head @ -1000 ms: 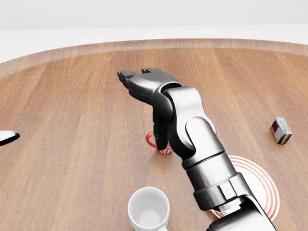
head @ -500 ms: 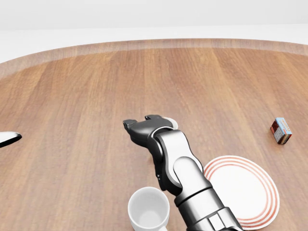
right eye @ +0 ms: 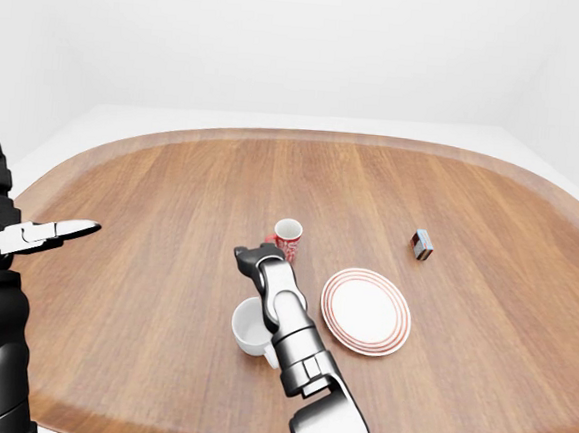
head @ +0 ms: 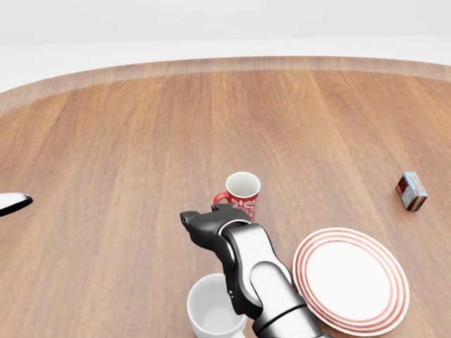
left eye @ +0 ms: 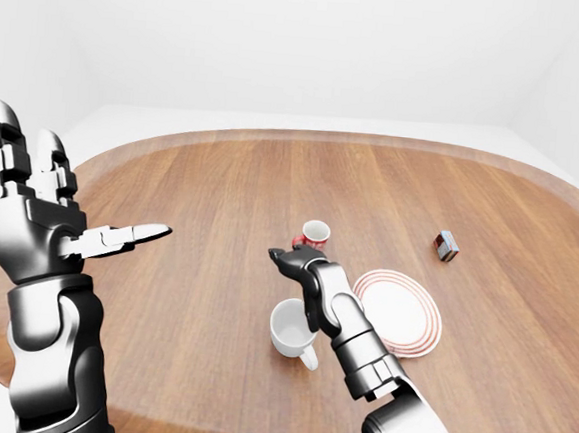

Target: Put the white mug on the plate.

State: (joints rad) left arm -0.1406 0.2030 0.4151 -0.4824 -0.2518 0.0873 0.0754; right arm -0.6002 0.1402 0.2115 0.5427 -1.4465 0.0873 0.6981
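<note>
White walls and pale floor surround a big oval wooden table (left eye: 220, 201). Left-eye view: left hand (left eye: 29, 206) raised at the left edge, fingers spread, holding nothing, well apart from everything. Right hand (left eye: 294, 264) hangs over the table between the red mug (left eye: 313, 234) and the white mug (left eye: 291, 329), fingers loosely spread, grasping nothing. White mug upright, just left of the red-ringed plate (left eye: 397, 311), not on it. Small box (left eye: 447, 246) far right.

Head view: right hand (head: 206, 224) has pulled back and dropped; a second ago it reached out past the red mug (head: 242, 193) and hid it, now the mug shows in part. Forearm now overlaps the white mug (head: 211, 310) rim. Plate (head: 351, 279) fully uncovered, empty. Nothing on the table has moved.

Right-eye view: same layout, hand (right eye: 254, 261) just above the white mug (right eye: 251, 329).

Judgement: retreat lines the hand up for a grasp on the white mug; pick not yet begun.
</note>
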